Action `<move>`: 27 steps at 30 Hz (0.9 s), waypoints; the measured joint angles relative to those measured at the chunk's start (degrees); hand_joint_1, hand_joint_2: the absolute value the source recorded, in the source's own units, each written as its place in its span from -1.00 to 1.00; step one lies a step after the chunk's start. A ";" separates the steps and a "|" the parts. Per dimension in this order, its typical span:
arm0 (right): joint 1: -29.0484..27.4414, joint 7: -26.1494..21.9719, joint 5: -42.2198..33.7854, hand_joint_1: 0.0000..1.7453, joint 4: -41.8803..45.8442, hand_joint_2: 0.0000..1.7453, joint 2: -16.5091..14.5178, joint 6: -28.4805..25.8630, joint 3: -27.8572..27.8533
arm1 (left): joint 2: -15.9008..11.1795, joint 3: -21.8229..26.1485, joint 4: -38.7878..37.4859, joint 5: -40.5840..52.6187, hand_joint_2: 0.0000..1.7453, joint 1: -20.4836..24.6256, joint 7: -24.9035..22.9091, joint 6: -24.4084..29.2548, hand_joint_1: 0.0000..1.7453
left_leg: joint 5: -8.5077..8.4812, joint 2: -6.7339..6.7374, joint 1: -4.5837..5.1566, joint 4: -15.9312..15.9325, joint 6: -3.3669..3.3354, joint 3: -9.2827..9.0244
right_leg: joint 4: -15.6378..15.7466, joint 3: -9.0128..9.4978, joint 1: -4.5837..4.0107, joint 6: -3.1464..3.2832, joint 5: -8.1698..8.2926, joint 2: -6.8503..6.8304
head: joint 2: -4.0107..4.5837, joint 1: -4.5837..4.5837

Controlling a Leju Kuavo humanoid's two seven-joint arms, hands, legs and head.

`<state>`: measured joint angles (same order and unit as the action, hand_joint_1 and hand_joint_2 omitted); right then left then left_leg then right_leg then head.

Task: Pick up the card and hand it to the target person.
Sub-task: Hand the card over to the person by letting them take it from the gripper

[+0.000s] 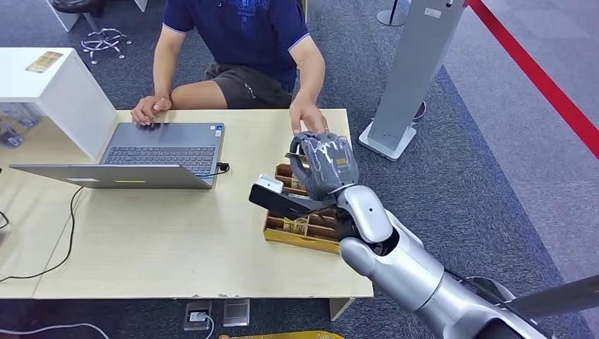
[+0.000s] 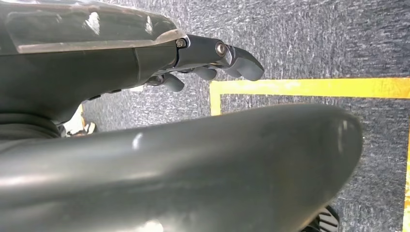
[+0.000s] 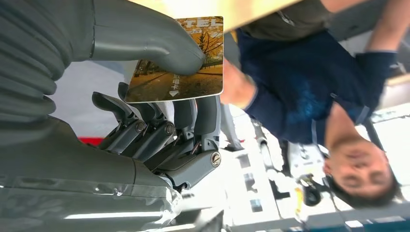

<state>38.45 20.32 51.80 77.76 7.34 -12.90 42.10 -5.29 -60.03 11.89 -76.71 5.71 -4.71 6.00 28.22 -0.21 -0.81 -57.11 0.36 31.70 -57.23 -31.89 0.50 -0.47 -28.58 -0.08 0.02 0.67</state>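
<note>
A pale wooden table stands on grey speckled carpet, with a red stripe running across the floor beyond the table's right end. My right hand is raised over the far right part of the table, and it grips the card: my thick grey thumb presses on the printed face while my darker fingers back it from behind. The card is thin and glossy, with rounded corners and a picture of yellow autumn trees. It sits off the table, held in the air between my hand and the person seated at the far edge. That person wears a dark blue shirt; one of their hands reaches up to the card at my fingers, the other lies by the laptop. The laptop is open, grey and flat, near the far left part of the table, beside a white box at the left end. Below my wrist, close to the near right corner, lies a shallow wooden tray with compartments, partly hidden by my silver forearm. A black cable trails across the tabletop from the laptop. My left hand hangs over the carpet and a yellow floor line, fingers loosely curled, holding nothing.
</note>
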 joint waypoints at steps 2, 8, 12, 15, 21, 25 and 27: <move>2.20 -1.33 0.32 1.00 -2.37 1.00 -1.10 -1.33 0.90 | 0.00 -0.16 0.00 0.35 -1.00 0.07 0.05 -0.19 -1.00 | -0.01 -0.02 0.00 0.00 0.00 0.01 | -0.01 0.01 0.00 0.00 0.00 -0.02 | 0.00 -0.04; 7.90 -5.15 1.98 1.00 -11.88 1.00 -4.42 -5.80 3.33 | 0.00 -0.84 0.00 1.13 -1.00 0.24 0.17 -0.29 -1.00 | -0.01 -0.04 0.00 0.00 0.00 0.03 | -0.02 0.01 0.00 0.00 0.00 -0.03 | 0.00 0.04; 10.58 -7.31 2.23 1.00 -18.57 1.00 -7.29 -7.52 4.85 | 0.00 -1.10 0.00 0.85 -1.00 0.28 -0.03 -0.03 -1.00 | -0.01 -0.05 0.00 0.00 0.00 0.04 | -0.02 0.00 0.00 0.00 0.00 -0.03 | 0.00 0.04; 11.86 -8.42 1.90 1.00 -22.50 1.00 -9.31 -8.45 5.71 | 0.00 -1.24 0.00 0.51 -1.00 0.29 -0.10 0.02 -1.00 | -0.01 -0.05 0.00 0.00 0.00 0.03 | -0.02 -0.01 0.00 0.00 -0.01 -0.04 | 0.01 0.00; 13.48 -9.54 1.16 -1.00 -28.94 1.00 -12.64 -9.58 7.34 | 0.00 -1.26 0.00 -0.07 -1.00 0.27 -0.14 -0.22 -1.00 | -0.01 -0.04 0.00 0.00 0.00 0.02 | -0.02 -0.01 0.00 0.01 -0.01 -0.03 | 0.00 0.03; 13.90 -10.22 0.54 -1.00 -32.08 1.00 -14.21 -10.11 8.28 | 0.00 -1.28 0.00 -0.29 -1.00 0.26 -0.14 -0.58 -1.00 | -0.01 -0.04 0.00 0.00 0.00 0.02 | -0.01 -0.01 0.00 0.00 -0.01 -0.03 | 0.00 0.04; 14.11 -10.29 0.18 -1.00 -33.32 1.00 -14.82 -10.25 8.71 | 0.00 -1.28 0.00 -0.62 -1.00 0.25 -0.08 -0.52 -1.00 | -0.01 -0.04 0.00 0.00 0.00 0.01 | -0.01 -0.01 0.00 0.00 -0.01 -0.03 | -0.01 0.04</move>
<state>52.57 10.03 51.98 44.43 -7.48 -23.14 50.81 -5.29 -61.31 11.89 -77.33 5.97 -4.79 5.48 28.21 -0.25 -0.81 -57.11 0.36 31.71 -57.24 -31.91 0.50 -0.47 -28.59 -0.11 0.01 0.71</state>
